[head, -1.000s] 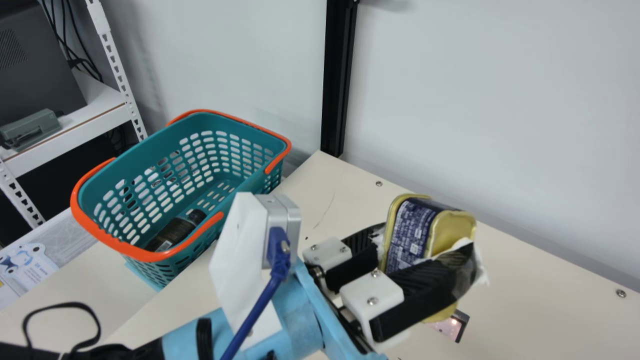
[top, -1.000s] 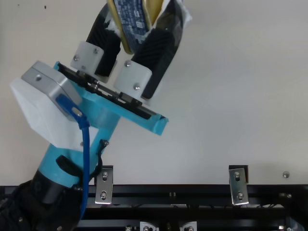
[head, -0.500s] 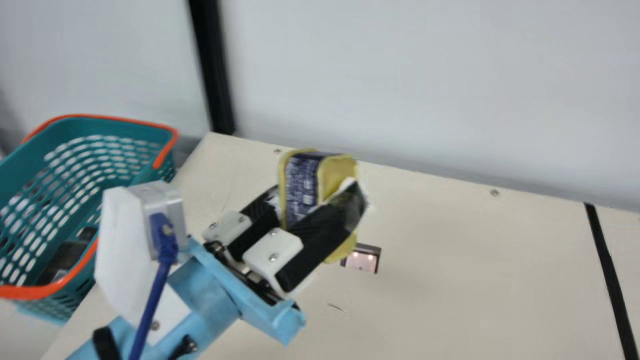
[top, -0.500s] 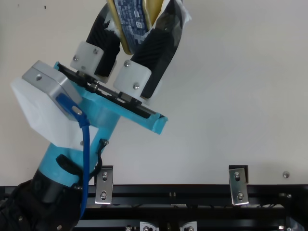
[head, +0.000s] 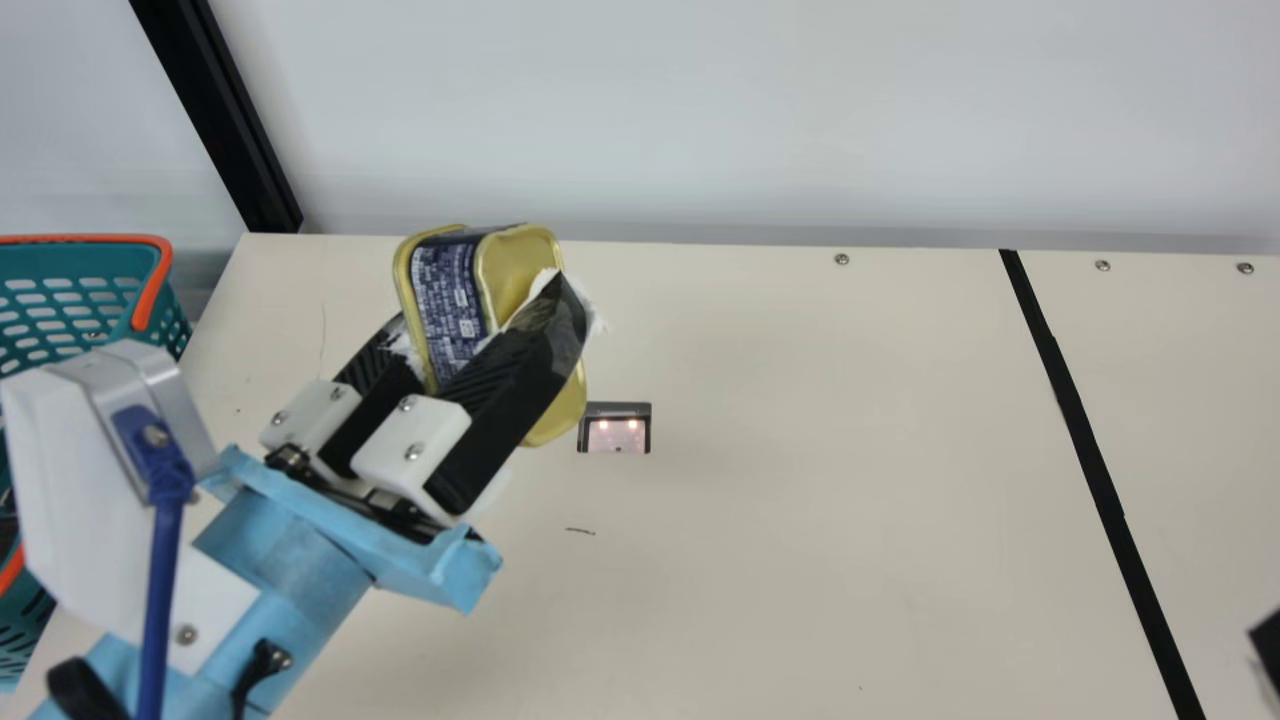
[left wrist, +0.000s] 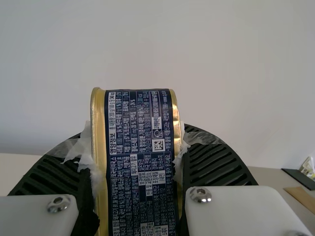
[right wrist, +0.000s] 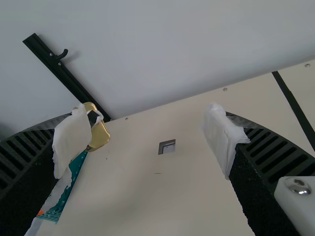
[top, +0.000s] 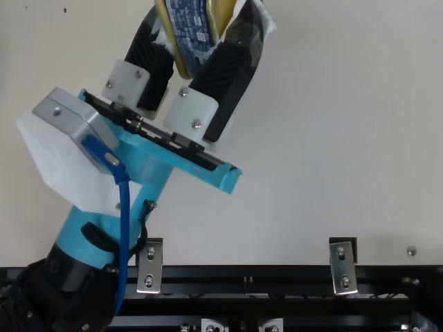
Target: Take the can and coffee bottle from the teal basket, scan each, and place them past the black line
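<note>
My left gripper (head: 490,335) is shut on the can (head: 447,300), a gold-rimmed tin with a navy printed side, held tilted above the table left of the scanner (head: 616,428). In the left wrist view the can (left wrist: 142,157) stands between both pads of the left gripper (left wrist: 138,162). The teal basket (head: 75,290) is at the main view's left edge. A black line (head: 1085,440) crosses the table on the right. At the main view's right edge a dark tip (head: 1270,645) pokes in. In the right wrist view my right gripper (right wrist: 147,140) is open with nothing between its fingers.
A black post (head: 215,110) stands against the wall behind the cream table (head: 820,480). Screws dot the table's back edge. Metal brackets (top: 342,266) sit along the front rail in the top view.
The neck camera has turned to the right, bringing the black line and scanner fully into view. My left arm, holding the can, has stayed nearly still in the top view.
</note>
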`<action>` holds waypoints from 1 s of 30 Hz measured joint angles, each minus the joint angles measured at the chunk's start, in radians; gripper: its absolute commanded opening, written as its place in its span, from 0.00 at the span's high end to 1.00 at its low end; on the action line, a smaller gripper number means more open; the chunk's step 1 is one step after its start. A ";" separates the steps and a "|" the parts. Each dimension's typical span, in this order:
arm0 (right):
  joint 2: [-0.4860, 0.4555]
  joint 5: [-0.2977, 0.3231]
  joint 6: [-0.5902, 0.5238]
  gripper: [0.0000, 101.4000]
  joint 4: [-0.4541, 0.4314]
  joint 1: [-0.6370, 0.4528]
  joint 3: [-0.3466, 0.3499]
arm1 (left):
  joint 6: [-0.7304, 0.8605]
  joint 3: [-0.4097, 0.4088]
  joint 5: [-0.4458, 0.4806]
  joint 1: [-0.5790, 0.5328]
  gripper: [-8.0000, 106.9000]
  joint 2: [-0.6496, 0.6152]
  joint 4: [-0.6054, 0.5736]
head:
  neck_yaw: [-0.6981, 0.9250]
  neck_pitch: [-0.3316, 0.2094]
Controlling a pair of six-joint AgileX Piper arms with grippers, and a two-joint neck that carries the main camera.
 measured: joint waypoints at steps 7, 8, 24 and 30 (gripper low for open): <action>0.000 0.000 0.000 0.00 0.000 0.000 0.000 | -0.008 -0.011 0.011 0.019 0.84 0.002 0.028 | 0.000 0.000; 0.000 0.000 0.000 0.00 0.000 0.000 0.000 | -0.013 -0.021 0.020 0.029 0.84 0.002 0.041 | 0.000 0.000; 0.000 0.000 0.000 0.00 0.000 0.000 0.000 | -0.239 -0.198 0.268 0.379 0.84 0.054 0.384 | 0.000 0.000; 0.000 0.000 0.000 0.00 0.000 0.000 0.000 | -0.239 -0.198 0.269 0.380 0.84 0.054 0.407 | 0.000 0.000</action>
